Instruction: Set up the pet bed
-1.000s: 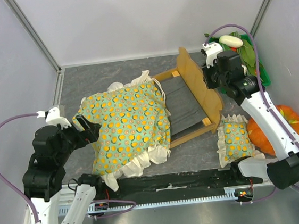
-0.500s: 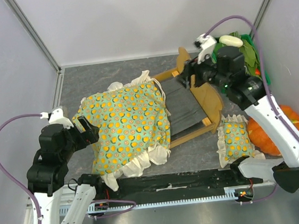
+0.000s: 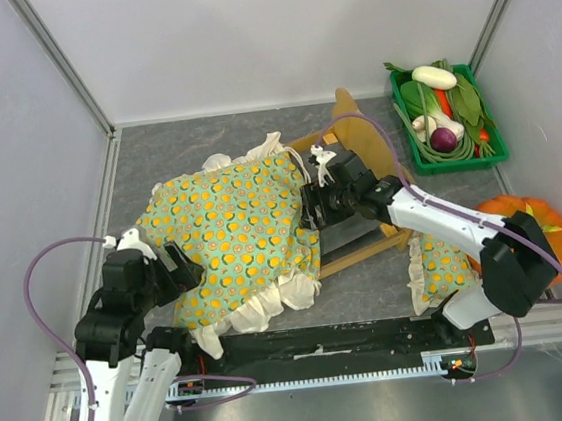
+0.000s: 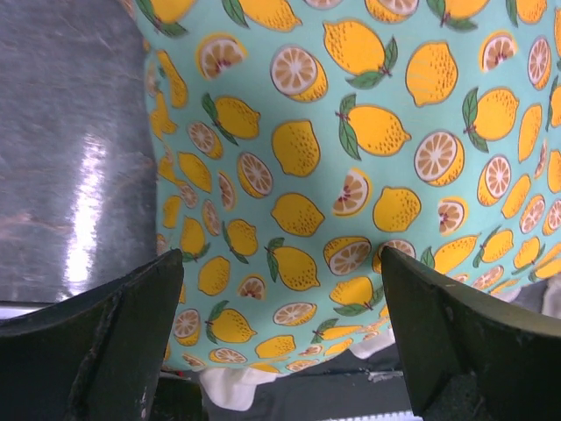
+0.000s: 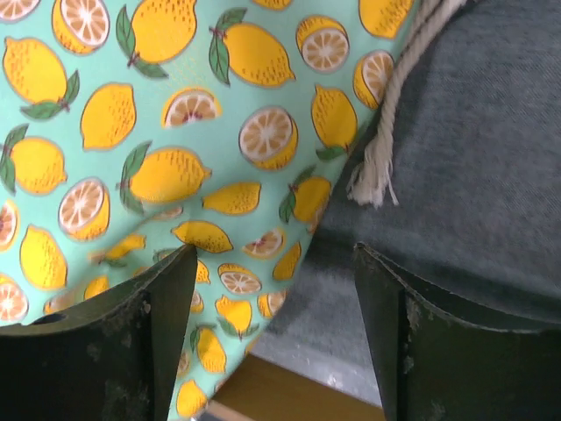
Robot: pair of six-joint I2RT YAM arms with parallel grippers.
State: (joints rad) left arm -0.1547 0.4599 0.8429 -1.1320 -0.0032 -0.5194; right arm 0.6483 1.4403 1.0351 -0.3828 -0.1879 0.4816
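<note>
Light-wood bed right of worktop centre. Blanket only partly on it, spilling toward left edge; pillow off it, near front right corner.

Left claw spread wide above blanket, gripping nothing.

Right claw spread, straddling blanket edge over grey base.

To do, probably: square blanket, place pillow.

Light wood on the bed, smooth, with a low sheen; dark grey felt-like cloth, matt, on its base. Thin printed cloth, matt and softly creased, for the blanket; white twisted cord, frayed, at its edge. Same printed cloth on the pillow. Mottled grey table, smooth, with a dull glare. Dark matt plastic, scuffed, on the fingers. Glossy green plastic crate at the far right corner. Brushed metal plate along the near edge.
</note>
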